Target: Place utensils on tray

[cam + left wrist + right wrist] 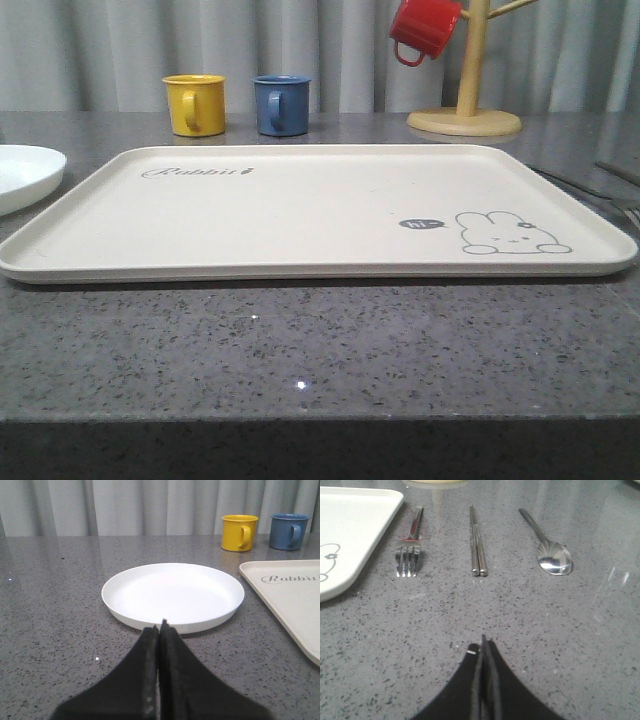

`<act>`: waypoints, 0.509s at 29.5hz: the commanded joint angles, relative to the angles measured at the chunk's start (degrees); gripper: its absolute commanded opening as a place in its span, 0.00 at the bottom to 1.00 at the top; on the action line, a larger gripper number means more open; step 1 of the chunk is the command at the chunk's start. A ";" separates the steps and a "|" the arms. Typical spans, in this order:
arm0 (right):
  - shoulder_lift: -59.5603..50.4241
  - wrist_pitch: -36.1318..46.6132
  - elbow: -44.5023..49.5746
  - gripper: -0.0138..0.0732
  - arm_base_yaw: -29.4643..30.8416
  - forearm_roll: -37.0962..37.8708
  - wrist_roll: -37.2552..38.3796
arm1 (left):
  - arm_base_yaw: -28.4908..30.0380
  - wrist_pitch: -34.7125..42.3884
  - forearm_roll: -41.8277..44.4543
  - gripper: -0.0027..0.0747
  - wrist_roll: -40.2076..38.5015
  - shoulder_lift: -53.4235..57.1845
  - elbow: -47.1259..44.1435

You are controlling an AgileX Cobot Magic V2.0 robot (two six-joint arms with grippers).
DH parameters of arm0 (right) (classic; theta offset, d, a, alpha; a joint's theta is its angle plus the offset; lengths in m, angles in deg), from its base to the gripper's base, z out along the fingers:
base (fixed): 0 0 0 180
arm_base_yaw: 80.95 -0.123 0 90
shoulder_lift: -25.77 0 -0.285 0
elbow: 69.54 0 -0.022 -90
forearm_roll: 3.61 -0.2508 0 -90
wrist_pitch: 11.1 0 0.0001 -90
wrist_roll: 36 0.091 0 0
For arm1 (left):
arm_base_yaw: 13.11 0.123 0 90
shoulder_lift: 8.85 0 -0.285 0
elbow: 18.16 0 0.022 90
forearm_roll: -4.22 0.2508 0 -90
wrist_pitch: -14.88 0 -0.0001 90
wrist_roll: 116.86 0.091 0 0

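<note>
The cream tray (300, 205) with its rabbit drawing lies across the middle of the grey table and carries nothing; its corner shows in the right wrist view (350, 525). Beside that corner three silver utensils lie side by side on the bare table: a fork (410, 545), a pair of chopsticks (477, 542) and a spoon (551, 555). My right gripper (483, 642) is shut with nothing in it, well short of the chopsticks. My left gripper (161, 627) is shut and empty too, its tips just before a round white plate (172, 595).
A yellow mug (195, 104) and a blue mug (281, 104) stand behind the tray. At the back right a wooden mug tree (466, 100) holds a red mug (422, 28). The white plate (25, 175) lies left of the tray.
</note>
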 commanded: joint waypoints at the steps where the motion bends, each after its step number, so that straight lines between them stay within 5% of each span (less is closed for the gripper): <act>1: -1.13 4.47 -0.69 0.08 0.40 0.72 -0.41 | 0.10 4.74 -0.40 0.01 -0.45 1.26 -0.10; 15: -1.13 8.01 -0.69 0.08 0.40 0.78 -0.41 | 0.10 4.74 -0.40 0.01 -0.45 1.26 -0.10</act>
